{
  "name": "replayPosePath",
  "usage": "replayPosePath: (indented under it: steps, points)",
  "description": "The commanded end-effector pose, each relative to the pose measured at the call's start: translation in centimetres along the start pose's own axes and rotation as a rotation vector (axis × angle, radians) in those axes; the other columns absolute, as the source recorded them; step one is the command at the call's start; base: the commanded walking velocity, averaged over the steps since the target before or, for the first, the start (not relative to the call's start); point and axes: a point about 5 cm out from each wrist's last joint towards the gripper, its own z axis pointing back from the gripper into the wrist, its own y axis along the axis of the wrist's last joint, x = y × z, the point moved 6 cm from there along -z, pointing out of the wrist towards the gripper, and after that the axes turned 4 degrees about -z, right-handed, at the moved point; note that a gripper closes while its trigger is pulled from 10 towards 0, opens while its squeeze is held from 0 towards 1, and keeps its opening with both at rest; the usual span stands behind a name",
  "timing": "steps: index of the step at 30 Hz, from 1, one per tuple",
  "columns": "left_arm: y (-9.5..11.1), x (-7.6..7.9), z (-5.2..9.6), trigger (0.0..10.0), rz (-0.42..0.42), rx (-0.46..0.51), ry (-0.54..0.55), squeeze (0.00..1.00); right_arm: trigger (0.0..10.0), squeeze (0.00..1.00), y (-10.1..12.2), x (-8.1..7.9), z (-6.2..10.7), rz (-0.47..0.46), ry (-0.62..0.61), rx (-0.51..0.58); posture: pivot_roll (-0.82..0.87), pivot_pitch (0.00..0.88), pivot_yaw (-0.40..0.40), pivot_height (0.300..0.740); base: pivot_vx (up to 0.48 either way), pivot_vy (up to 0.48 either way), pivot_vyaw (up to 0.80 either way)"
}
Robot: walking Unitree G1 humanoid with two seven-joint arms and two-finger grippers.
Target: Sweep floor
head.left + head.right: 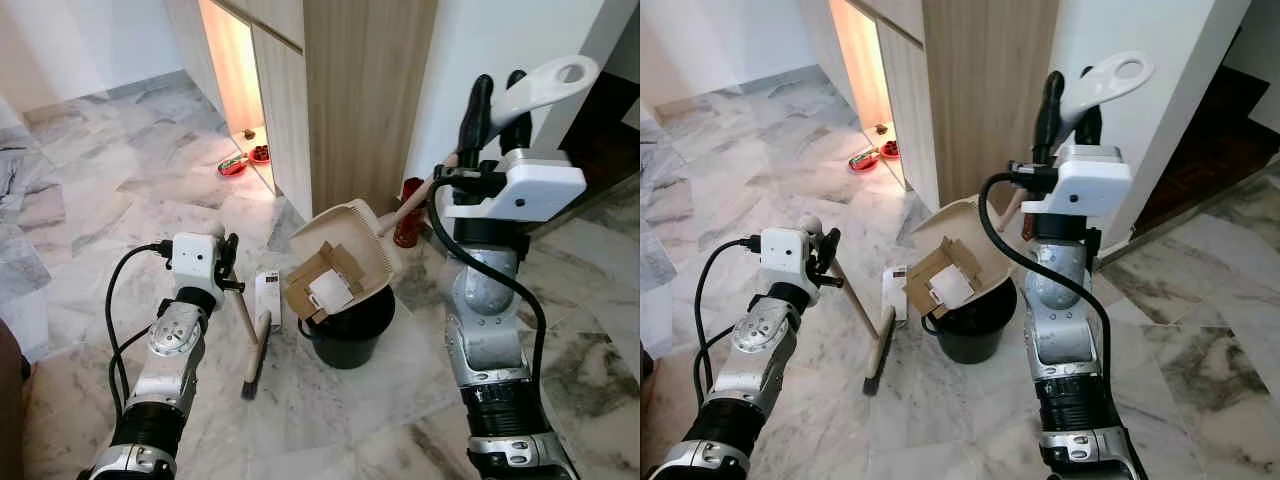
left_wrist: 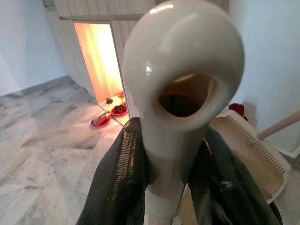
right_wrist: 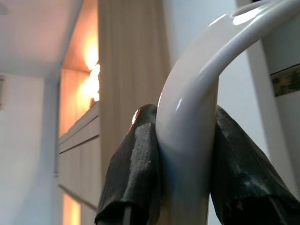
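Tilting over the black bucket (image 1: 348, 330), the dustpan (image 1: 345, 250) with cardboard scraps (image 1: 322, 282) was held up by the right gripper (image 1: 497, 105) at 1 o'clock. The broom (image 1: 247, 330) – at 8 o'clock of the bucket – was clamped by the left gripper (image 1: 228, 258). In the left wrist view, black fingers (image 2: 119, 183) were pressed against the broom's looped handle end. In the right wrist view, fingers (image 3: 133, 168) were closed on the dustpan's white handle.

Head stereo pair: the marble floor (image 1: 120, 170) is viewed from above, forward and downward, both eyes sharing the black bucket (image 1: 350, 325) and dustpan (image 1: 965, 250). Left wrist view: the broom handle (image 2: 180, 93) is seen at close range. Right wrist view: the dustpan handle (image 3: 197, 117) is seen close, facing upward.
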Motion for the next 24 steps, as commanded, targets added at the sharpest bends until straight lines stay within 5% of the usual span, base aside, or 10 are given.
replayPosePath:
  steps: [1,7,24]
  points:
    - [1.8,-0.1,-0.3,10.0,-0.025,0.067,-0.007,0.0,10.0,0.0,3.5,0.3,-1.1,0.005,-0.016,0.149,0.06,0.071,0.044,0.74,0.0,0.0,0.0]
    - [1.9,-0.1,-0.3,10.0,-0.024,0.072,-0.009,0.0,10.0,0.0,4.3,0.3,-1.2,0.081,0.003,0.196,0.06,0.073,0.044,0.74,0.0,0.0,0.0]
    - [2.1,-0.1,-0.2,10.0,-0.03,0.081,-0.021,0.0,10.0,0.0,4.9,-2.5,-0.5,0.043,0.105,0.225,0.07,0.072,0.044,0.74,0.0,0.0,0.0]
